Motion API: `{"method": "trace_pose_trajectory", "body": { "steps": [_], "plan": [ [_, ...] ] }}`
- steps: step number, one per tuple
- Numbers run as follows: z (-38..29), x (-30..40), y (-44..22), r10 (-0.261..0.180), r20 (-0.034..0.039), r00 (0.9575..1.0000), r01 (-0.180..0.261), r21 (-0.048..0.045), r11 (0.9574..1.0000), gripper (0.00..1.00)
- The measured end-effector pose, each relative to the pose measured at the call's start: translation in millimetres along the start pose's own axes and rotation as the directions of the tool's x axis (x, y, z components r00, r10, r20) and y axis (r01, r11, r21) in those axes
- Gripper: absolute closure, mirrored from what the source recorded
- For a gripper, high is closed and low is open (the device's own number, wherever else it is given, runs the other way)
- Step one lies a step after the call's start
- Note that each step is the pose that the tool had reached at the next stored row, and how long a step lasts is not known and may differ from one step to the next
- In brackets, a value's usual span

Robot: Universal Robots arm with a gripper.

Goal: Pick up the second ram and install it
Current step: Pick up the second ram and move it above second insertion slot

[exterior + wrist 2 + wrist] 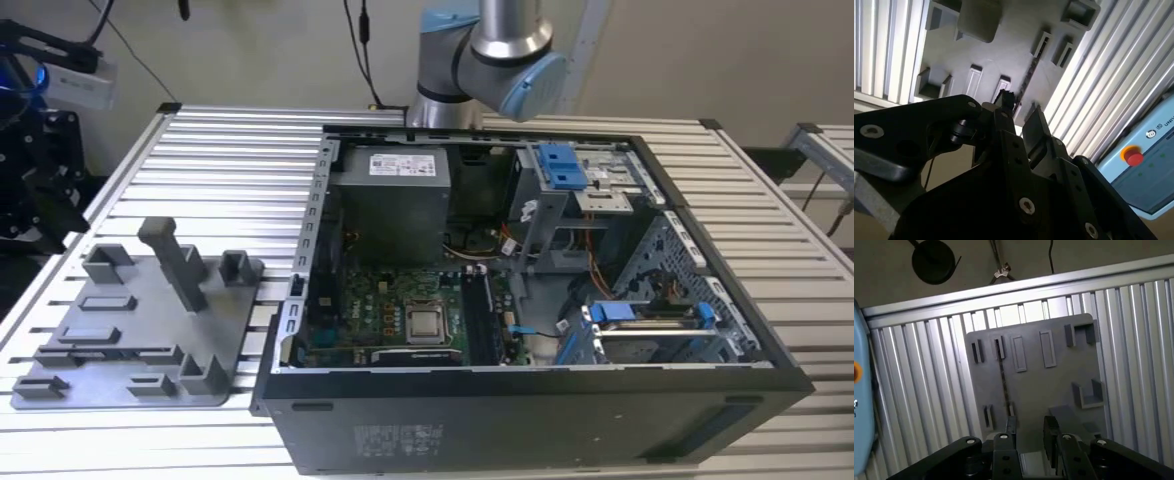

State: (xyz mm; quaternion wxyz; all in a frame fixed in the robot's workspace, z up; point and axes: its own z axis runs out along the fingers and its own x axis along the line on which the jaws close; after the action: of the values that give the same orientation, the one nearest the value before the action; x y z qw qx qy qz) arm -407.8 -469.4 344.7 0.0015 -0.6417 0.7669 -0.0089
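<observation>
We're looking down over the gripper (1030,424) at the grey tray (1054,385) on the slatted table (919,390). The fingers (1050,429) are parted by a modest gap with only bare tray visible between them, so we'd call the gripper open and empty.

The memory stick (1003,380) is just ahead of the fingertips and below them. It stands on its thin edge, and its ends sit in the tray's small slotted brackets. We take it that's the point of the brackets: they keep the board upright so its two flat faces can be pinched from above instead of pried off a surface.

In the second wrist view the gripper (1021,107) is angled toward the same tray (1004,45). The stick (1026,77) is a dark line running away from the fingertips. By our reading it lines up with one finger more than with the gap, so the gripper isn't straddling it yet. Nothing is touching it.

In the exterior view the tray (134,325) lies beside the open computer case (534,420), which is on its side with the board facing up. That puts pickup and installation close together. The pick looks about to start, and the stick is not yet lifted.
</observation>
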Motion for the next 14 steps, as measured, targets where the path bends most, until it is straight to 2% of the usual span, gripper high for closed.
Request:
{"method": "trace_pose_trajectory", "body": {
  "steps": [14],
  "plan": [
    [9.3,0.1,0.2,-0.03,0.0005,0.9995,0.03,0.0003,0.9995,0.64]
  ]
}}
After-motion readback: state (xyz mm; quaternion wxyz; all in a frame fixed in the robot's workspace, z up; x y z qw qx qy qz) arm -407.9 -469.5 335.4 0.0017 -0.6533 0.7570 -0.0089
